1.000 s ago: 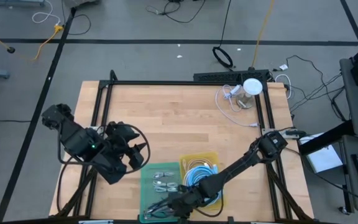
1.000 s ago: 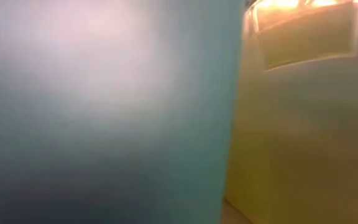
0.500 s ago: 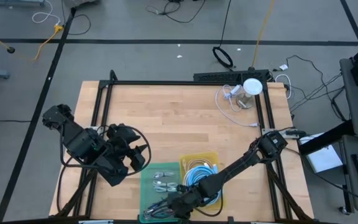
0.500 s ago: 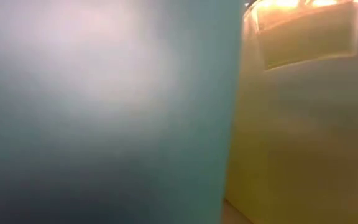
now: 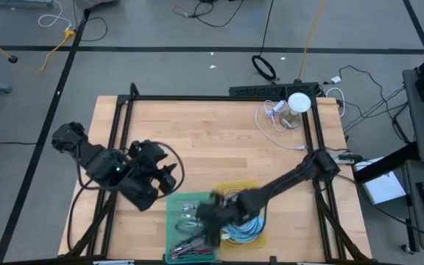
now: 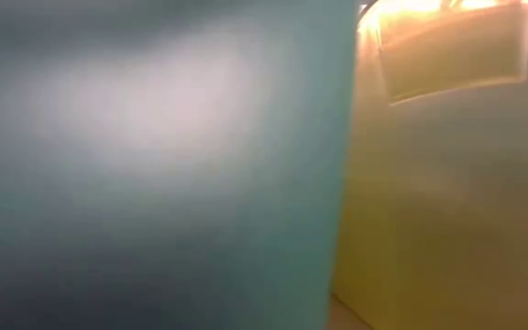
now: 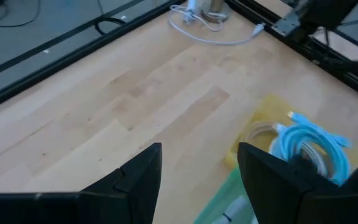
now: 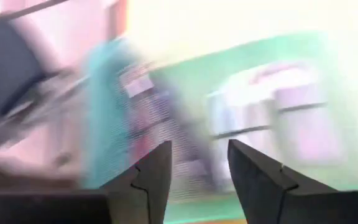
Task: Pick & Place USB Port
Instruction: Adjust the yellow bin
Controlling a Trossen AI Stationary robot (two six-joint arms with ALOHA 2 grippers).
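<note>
A green tray [image 5: 175, 221] stands at the table's near edge and holds pale USB pieces [image 5: 190, 212]. A dark piece with red on it [image 5: 191, 247] lies at the tray's near end. Against the green tray's right side stands a yellow tray [image 5: 250, 185] with coiled blue cable [image 5: 243, 221]. My right gripper [image 5: 206, 221] hovers blurred over the green tray; in its wrist view the gripper [image 8: 197, 149] stands open with nothing between the fingers. My left gripper [image 5: 171, 180] waits left of the trays, open [image 7: 197, 152] over bare wood.
A white round object [image 5: 298, 103] with a white cord [image 5: 274, 121] sits at the table's far right corner. Black frame rails [image 5: 219, 98] run along the table's edges. The low view is filled by the green tray wall [image 6: 154, 165] and the yellow tray wall [image 6: 447, 183].
My right gripper has risen from the near end of the green tray and gone toward the far edge, moving fast enough to blur. The dark and red piece now lies uncovered where the gripper was.
</note>
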